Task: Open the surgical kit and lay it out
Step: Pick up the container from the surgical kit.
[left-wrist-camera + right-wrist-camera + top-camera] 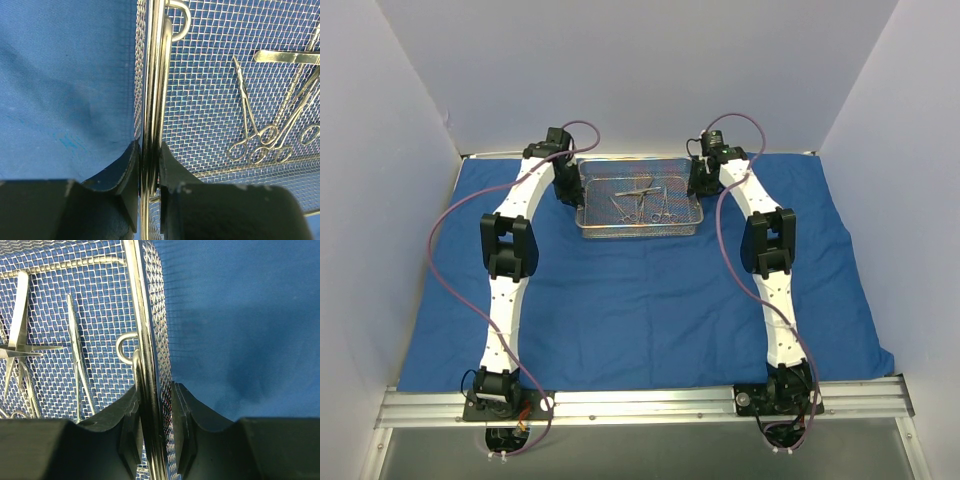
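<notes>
The royal-blue cloth [640, 310] lies spread flat over the table. On its far middle stands the silver wire-mesh tray [640, 231] with several thin steel ring-handled instruments [642, 205] lying inside. My left gripper [568, 185] is at the tray's left end. In the left wrist view the left gripper [149, 165] is shut on the end rim and wire handle, beside the mesh [210, 100] and instruments [250, 140]. My right gripper [698, 180] is at the right end. The right wrist view shows the right gripper [156, 410] straddling and pinching that end wall [150, 315].
White enclosure walls stand close on the left, right and back. An aluminium rail [640, 405] carrying both arm bases runs along the near edge. Purple cables [440, 230] loop out beside each arm. Blue cloth stretches in front of the tray between the arms.
</notes>
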`<move>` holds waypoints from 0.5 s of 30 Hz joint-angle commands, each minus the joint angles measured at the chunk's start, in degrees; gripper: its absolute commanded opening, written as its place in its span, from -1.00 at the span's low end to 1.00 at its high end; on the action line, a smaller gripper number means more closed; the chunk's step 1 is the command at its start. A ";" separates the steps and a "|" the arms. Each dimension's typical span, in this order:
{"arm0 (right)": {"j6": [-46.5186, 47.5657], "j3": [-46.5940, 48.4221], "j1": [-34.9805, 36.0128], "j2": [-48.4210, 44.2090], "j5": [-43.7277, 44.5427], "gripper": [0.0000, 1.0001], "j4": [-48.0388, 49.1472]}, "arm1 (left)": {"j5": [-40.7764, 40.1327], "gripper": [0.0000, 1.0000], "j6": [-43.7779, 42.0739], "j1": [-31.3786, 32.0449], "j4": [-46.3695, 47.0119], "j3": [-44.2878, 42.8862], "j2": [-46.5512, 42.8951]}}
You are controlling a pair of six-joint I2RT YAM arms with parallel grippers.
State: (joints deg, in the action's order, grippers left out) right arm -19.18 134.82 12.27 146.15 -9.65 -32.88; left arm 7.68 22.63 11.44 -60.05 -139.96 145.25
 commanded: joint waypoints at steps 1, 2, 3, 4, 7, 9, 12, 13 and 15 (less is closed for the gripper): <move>-3.67 3.25 0.56 -3.22 0.24 -1.00 0.36 | 4.79 -0.95 4.00 -1.51 3.27 -2.42 -4.97; -3.67 3.34 0.65 -3.85 0.42 -1.00 0.54 | 5.06 -0.95 4.08 -1.68 3.45 -2.33 -6.46; -3.67 3.34 0.82 -4.63 0.60 -1.00 0.63 | 5.41 -0.95 4.17 -1.95 3.62 -2.25 -7.17; -3.76 3.34 1.00 -6.12 0.60 -1.00 0.71 | 5.85 -0.95 4.43 -2.30 3.89 -2.07 -7.78; -4.37 3.52 1.70 -8.15 -0.01 -1.00 -0.25 | 6.64 -0.95 4.18 -2.74 4.33 -1.98 -10.33; -4.81 3.69 2.84 -8.95 -1.07 -1.00 -1.91 | 5.94 -0.95 3.65 -3.09 3.98 -1.63 -12.61; -4.64 2.82 5.03 -11.14 -2.04 -1.00 -4.11 | 6.20 -0.95 4.00 -5.02 3.80 -0.23 -15.43; -4.29 2.03 7.04 -12.80 -1.87 -1.00 -4.29 | 6.12 -0.95 3.56 -5.64 3.54 0.04 -16.13; -4.29 -0.95 9.16 -14.83 -1.43 -1.00 -4.47 | 5.24 -0.95 2.25 -7.66 3.36 1.87 -18.24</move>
State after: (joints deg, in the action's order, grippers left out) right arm -20.75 134.67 16.78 142.41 -8.01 -36.05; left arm 8.32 21.39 7.66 -61.87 -137.27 138.41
